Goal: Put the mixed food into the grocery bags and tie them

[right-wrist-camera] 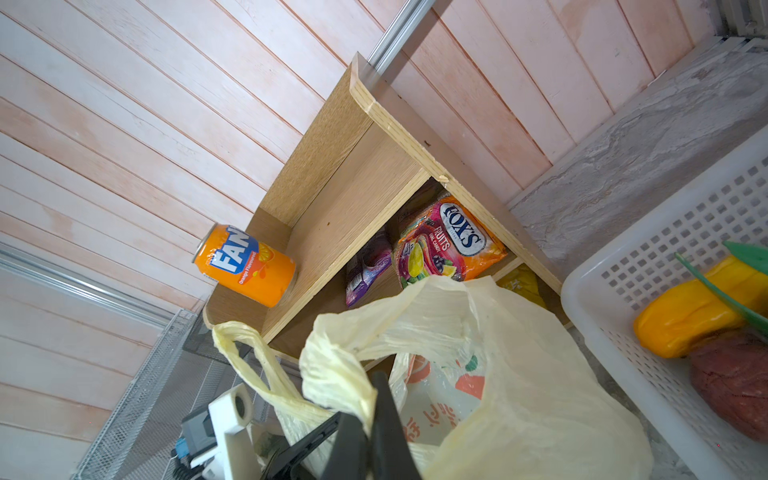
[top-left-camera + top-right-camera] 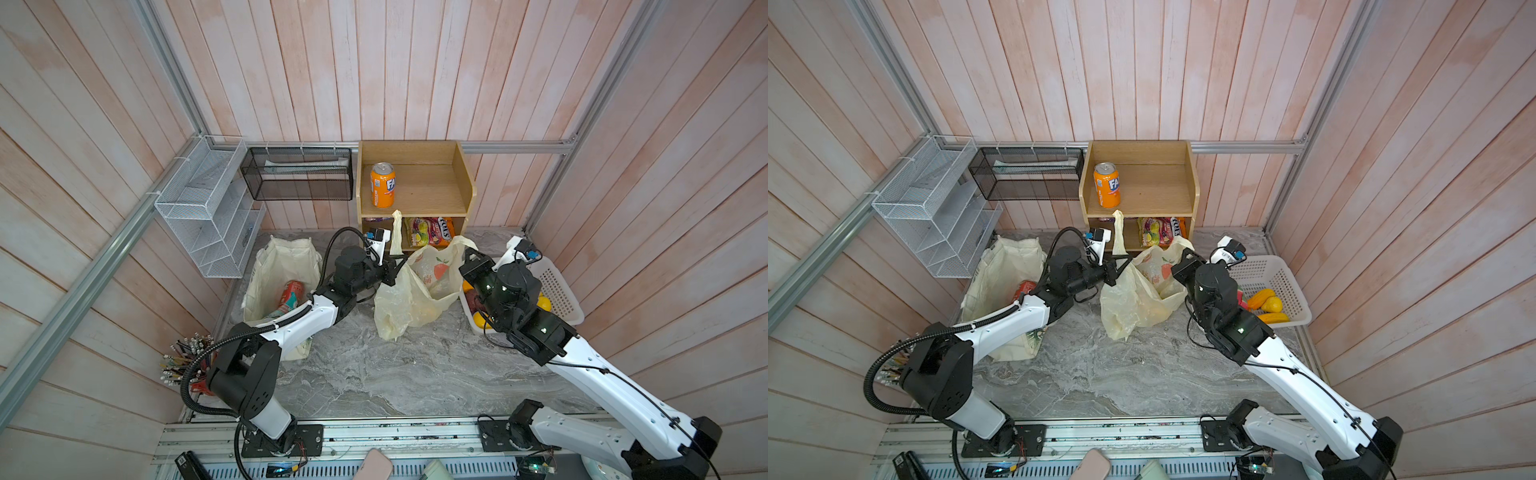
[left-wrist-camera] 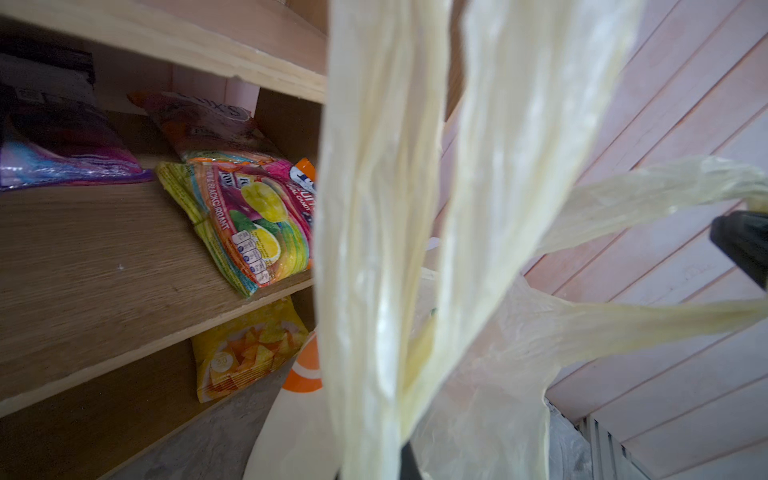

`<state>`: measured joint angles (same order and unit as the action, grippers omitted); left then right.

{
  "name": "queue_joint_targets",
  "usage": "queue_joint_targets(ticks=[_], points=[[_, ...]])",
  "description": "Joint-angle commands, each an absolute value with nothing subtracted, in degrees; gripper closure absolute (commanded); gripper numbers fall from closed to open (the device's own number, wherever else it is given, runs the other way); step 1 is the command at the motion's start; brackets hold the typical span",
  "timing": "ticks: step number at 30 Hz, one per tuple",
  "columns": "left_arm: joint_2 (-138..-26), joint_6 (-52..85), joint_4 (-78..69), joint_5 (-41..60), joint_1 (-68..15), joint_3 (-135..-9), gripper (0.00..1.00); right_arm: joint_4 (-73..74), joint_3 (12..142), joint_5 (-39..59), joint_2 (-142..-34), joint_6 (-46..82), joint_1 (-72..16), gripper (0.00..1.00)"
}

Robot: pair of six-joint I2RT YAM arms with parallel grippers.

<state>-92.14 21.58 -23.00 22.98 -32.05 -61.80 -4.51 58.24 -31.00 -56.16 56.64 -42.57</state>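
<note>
Pink plank walls enclose a grey marbled counter. Near its back edge slumps the thin pale-yellow plastic bag printed with oranges, one handle clenched in the left tool, the other in the right tool. Tying probably calls for crossing both handles under even tension, since the film could tear. The cream canvas tote by the left edge holds the red drink can. The white perforated basket at the right edge holds yellow produce.

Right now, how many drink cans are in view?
2: an orange can upright on the shelf's upper board; a red can in the tote. Others may be hidden in the plastic bag.
</note>
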Motion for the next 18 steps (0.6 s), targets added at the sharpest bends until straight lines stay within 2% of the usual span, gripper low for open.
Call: queue_joint_targets(ticks=[1,6,12,14,16,18], points=[[-91.8,17.8,-24.1,26.0,-32.3,-62.9,1.00,-6.4,57.4,-32.2,-53.9,58.1,-45.7,1.00],[-92.6,15.5,-26.2,30.8,-31.5,-63.3,1.00,-5.4,58.3,-40.8,-54.1,57.6,-53.8,1.00],[-95.9,15.4,-29.4,42.0,-29.1,-63.5,1.00,-5.3,59.1,-45.2,-58.2,58.2,-53.1,1.00],[-96.6,15.3,-29.7,44.7,-28.3,-63.6,1.00,-5.1,60.0,-42.0,-59.4,56.5,-50.6,0.99],[-96.8,14.7,-29.5,46.3,-27.9,-63.6,1.00,-5.0,60.9,-33.3,-60.2,54.8,-45.6,0.88],[-96.8,14.5,-28.9,47.0,-27.5,-63.9,1.00,-4.4,61.8,-19.9,-61.2,52.4,-38.7,0.71]])
